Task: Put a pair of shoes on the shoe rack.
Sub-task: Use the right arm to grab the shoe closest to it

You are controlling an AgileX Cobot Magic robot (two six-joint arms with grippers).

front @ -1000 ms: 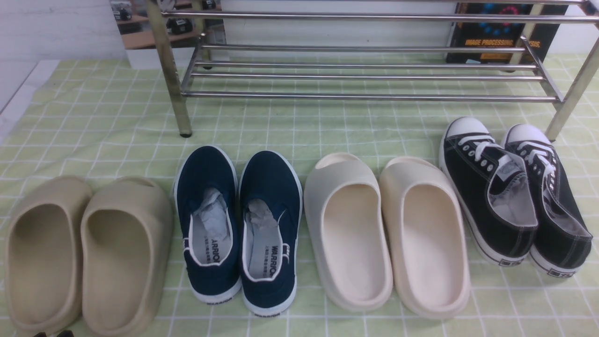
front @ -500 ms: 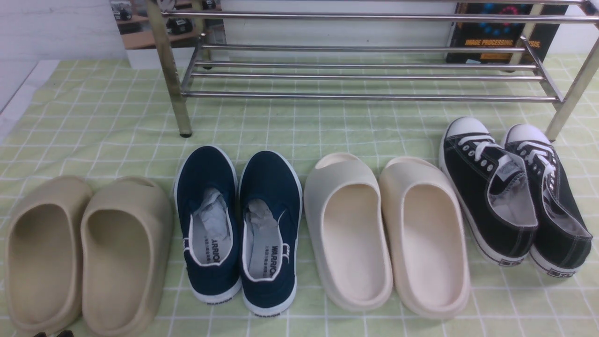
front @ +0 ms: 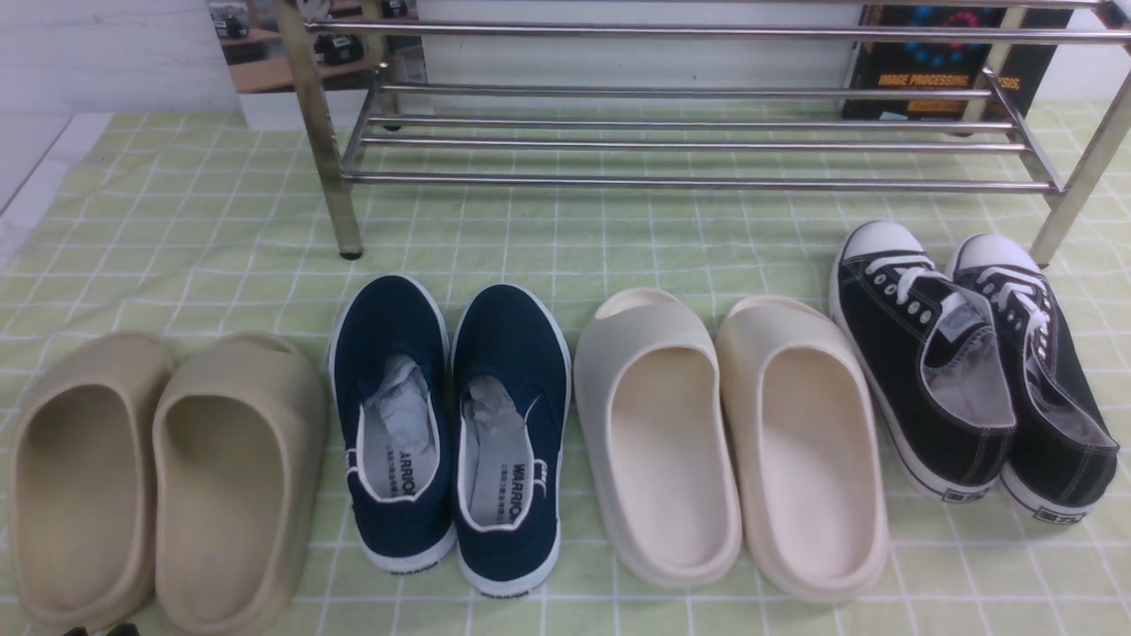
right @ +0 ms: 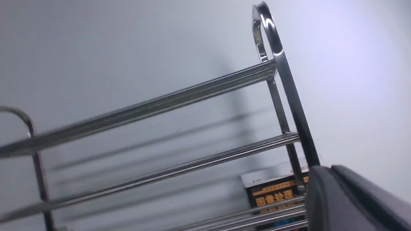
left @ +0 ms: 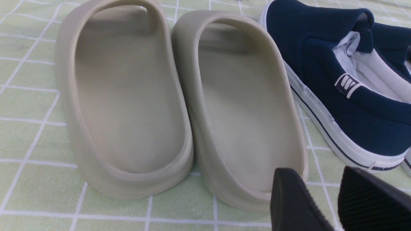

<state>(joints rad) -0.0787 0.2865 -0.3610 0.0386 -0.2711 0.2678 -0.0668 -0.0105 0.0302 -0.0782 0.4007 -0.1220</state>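
The pair of black canvas sneakers [front: 972,362] with white laces and toe caps stands side by side at the right of the green cloth, toes toward the chrome shoe rack [front: 689,141] at the back. The rack also fills the right wrist view [right: 167,109], blurred. My left gripper [left: 324,195] is open and empty, low by the heel of a beige slide [left: 244,109]; only its tips [front: 97,630] show at the front view's bottom edge. My right gripper [right: 334,183] has its fingers pressed together and holds nothing; it is out of the front view.
From left to right in front of the rack stand beige slides [front: 159,477], navy slip-ons [front: 455,424] and cream slides [front: 733,442]. A dark box [front: 937,62] stands behind the rack at the right. The rack's right front leg [front: 1074,194] is close to the sneakers' toes.
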